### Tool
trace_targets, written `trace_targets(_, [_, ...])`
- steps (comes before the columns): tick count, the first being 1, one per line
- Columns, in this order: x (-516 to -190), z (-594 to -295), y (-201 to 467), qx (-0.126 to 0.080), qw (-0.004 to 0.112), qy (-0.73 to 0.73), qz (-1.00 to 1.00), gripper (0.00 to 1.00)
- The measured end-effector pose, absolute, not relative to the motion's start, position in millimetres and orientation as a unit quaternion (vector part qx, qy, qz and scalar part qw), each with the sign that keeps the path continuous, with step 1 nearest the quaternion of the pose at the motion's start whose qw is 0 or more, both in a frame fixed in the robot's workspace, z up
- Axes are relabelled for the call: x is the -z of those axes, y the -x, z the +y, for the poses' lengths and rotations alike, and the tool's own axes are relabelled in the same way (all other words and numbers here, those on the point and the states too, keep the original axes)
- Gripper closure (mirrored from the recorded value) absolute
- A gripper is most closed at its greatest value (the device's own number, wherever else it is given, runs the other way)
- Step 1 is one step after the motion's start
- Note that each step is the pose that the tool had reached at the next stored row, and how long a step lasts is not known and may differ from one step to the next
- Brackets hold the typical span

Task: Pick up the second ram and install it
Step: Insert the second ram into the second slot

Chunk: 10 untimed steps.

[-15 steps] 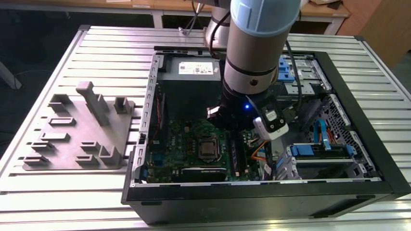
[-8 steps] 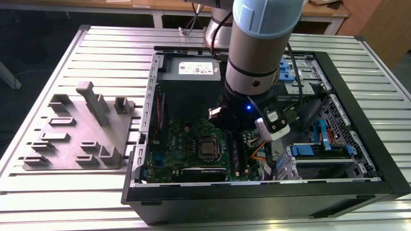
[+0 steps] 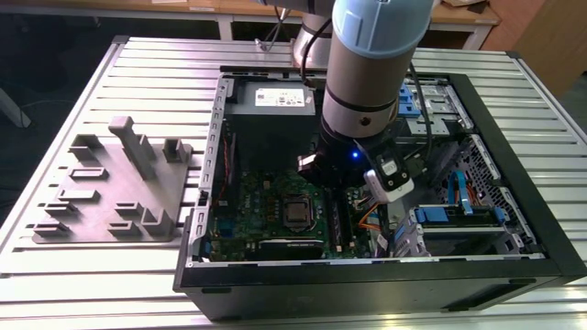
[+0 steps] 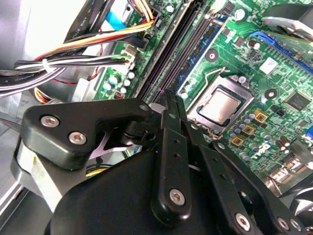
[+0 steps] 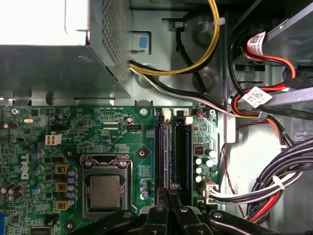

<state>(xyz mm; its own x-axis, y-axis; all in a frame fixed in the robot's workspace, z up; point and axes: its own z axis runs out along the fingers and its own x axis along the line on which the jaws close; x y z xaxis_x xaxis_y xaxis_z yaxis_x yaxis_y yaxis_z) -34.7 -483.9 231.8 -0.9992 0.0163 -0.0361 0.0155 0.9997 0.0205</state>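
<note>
The gripper [image 5: 169, 188] sits low inside the open computer case [image 3: 513, 172], directly above the black memory slots [image 5: 182, 147] beside the processor socket [image 5: 105, 188], so that its narrow fingers line up with the length of a slot. The fingers are drawn almost together. They appear to pinch the top edge of the second ram [image 5: 166, 147], though from these angles I cannot be sure whether they clasp it or merely bear on it. The stick stands on edge in the slot nearer the socket, running away from the fingertips toward the grey power-supply box [image 5: 49, 63]. It shows as a long, thin dark strip with a faint purplish sheen along its upper edge in both wrist views, set squarely between the slot's walls
</note>
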Motion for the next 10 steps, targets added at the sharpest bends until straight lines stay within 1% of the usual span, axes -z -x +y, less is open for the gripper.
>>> trace_targets(10, [-230.2,-483.9,33.7,-0.010,0.018,-0.008,1.000,0.92])
